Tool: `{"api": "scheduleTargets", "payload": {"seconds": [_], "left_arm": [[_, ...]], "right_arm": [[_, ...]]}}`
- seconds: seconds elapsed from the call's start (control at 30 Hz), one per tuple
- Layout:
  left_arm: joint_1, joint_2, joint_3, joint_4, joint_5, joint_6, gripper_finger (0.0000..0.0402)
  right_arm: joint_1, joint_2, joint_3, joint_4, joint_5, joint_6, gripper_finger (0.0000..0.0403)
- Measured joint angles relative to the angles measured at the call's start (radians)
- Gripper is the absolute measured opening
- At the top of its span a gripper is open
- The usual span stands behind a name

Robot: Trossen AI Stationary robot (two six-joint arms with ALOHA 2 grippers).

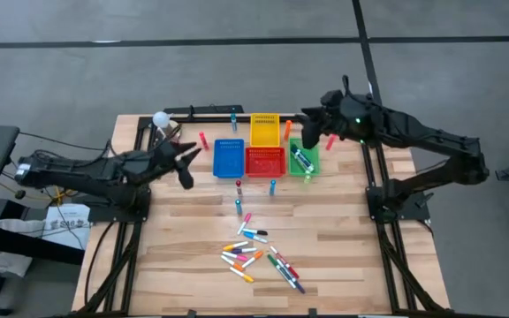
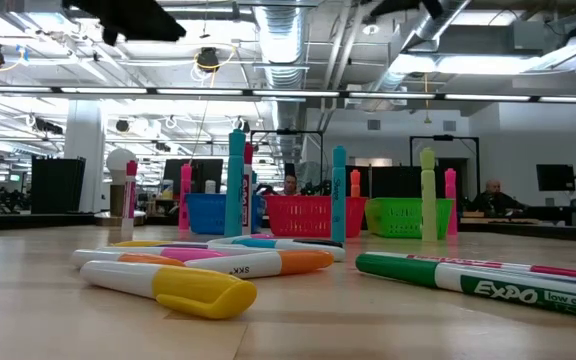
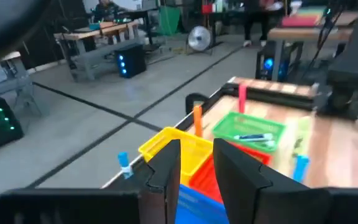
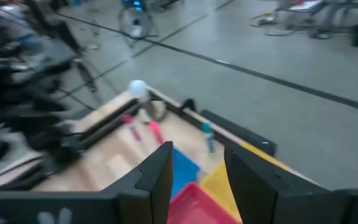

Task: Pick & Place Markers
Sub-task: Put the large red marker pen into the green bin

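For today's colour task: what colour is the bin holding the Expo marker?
Green bin, clearest in the high view; the marker lies inside.

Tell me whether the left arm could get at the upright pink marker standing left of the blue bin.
Probably yes. The left gripper, empty with its jaws parted, hovers close to the pink marker, and nothing stands between them; the blue bin sits off to the side.

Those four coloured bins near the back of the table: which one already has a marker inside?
The green bin, the one at the right end of the group, under the right arm. A marker lies inside it, while the blue, red and yellow bins look empty.
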Motion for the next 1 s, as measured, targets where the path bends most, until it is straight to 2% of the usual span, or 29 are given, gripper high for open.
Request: {"api": "scheduleTargets", "payload": {"seconds": [0.03, 0.2, 0.27, 0.33, 0.43, 0.5, 0.7, 0.9, 1.0], "left_arm": [[0.044, 0.008, 0.000, -0.003, 0.063, 0.002, 0.0093], [0.264, 0.076, 0.000, 0.001, 0.612, -0.039, 0.0092], [0.321, 0.100, 0.000, 0.002, 0.752, -0.034, 0.0092], [0.359, 0.121, -0.001, 0.005, 0.833, -0.002, 0.0092], [0.391, 0.141, -0.036, 0.057, 0.906, 0.034, 0.0092], [0.399, 0.153, -0.085, 0.153, 0.932, 0.033, 0.0092], [0.400, 0.220, -0.254, 0.512, 0.930, -0.016, 0.0101], [0.400, 0.316, -0.331, 0.628, 0.927, -0.047, 0.0138], [0.399, 0.385, -0.340, 0.692, 0.906, -0.018, 0.0157]], "right_arm": [[0.020, -0.005, 0.000, 0.000, 0.000, 0.009, 0.0134], [0.114, -0.008, 0.000, 0.000, 0.001, 0.075, 0.0133], [0.153, -0.002, 0.000, 0.000, 0.001, 0.111, 0.0133], [0.190, 0.003, 0.000, 0.000, 0.000, 0.137, 0.0135], [0.238, 0.001, 0.000, 0.012, 0.003, 0.174, 0.0137], [0.269, -0.006, 0.000, 0.007, 0.006, 0.211, 0.0137], [0.380, -0.056, 0.000, 0.008, 0.047, 0.294, 0.0133], [0.434, -0.108, 0.000, 0.008, 0.162, 0.259, 0.0134], [0.430, -0.129, 0.000, 0.007, 0.186, 0.212, 0.0133]]}}
